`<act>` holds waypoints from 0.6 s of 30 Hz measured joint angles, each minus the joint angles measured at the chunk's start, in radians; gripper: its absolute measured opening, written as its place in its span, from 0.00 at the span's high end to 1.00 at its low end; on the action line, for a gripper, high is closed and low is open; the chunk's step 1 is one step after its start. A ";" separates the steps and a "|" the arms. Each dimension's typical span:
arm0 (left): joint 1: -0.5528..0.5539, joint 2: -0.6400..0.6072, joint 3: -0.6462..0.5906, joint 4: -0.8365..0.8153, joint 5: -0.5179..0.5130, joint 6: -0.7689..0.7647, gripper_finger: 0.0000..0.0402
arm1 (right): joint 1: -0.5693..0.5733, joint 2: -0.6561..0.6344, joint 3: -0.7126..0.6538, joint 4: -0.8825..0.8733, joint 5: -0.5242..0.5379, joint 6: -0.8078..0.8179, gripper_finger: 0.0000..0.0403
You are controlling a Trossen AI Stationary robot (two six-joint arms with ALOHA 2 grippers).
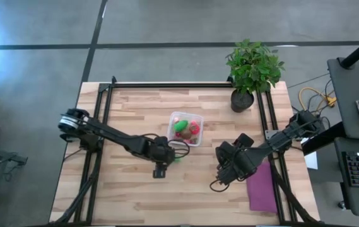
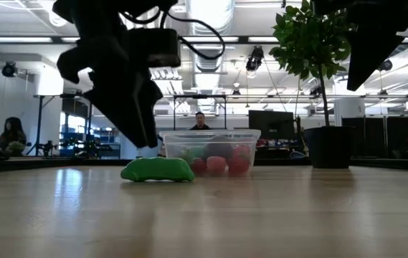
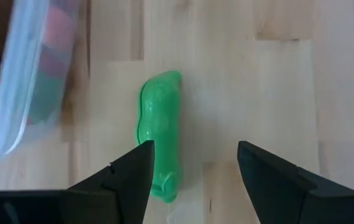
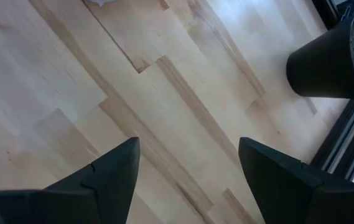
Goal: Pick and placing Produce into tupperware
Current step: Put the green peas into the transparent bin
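A green oblong piece [image 3: 160,124] lies flat on the wood just on the near side of the clear tupperware [image 1: 186,128]; it also shows in the low view [image 2: 158,170]. The tupperware holds another green piece and red-pink produce [image 2: 218,163]. My left gripper [image 3: 195,149] is open and hangs just above the green piece, which lies mostly between the two fingers, nearer the left one. My right gripper [image 4: 189,146] is open over bare wood, right of the tupperware and beside the purple cloth [image 1: 261,186]. The kiwi is in the tupperware.
A potted plant [image 1: 252,69] stands at the table's far right, and its dark pot [image 4: 332,62] also shows in the right wrist view. The flat purple cloth lies at the near right. Black frame rails [image 1: 103,101] run along the table's left, right and far sides. People show in the room beyond.
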 joint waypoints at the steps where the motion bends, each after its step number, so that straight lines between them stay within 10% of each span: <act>1: 0.000 0.009 0.000 0.002 0.000 -0.001 0.47 | 0.000 0.000 0.000 0.000 0.000 0.003 0.34; 18: 0.040 0.107 0.000 0.055 -0.037 -0.023 0.47 | 0.002 0.000 0.000 0.004 -0.010 0.021 0.34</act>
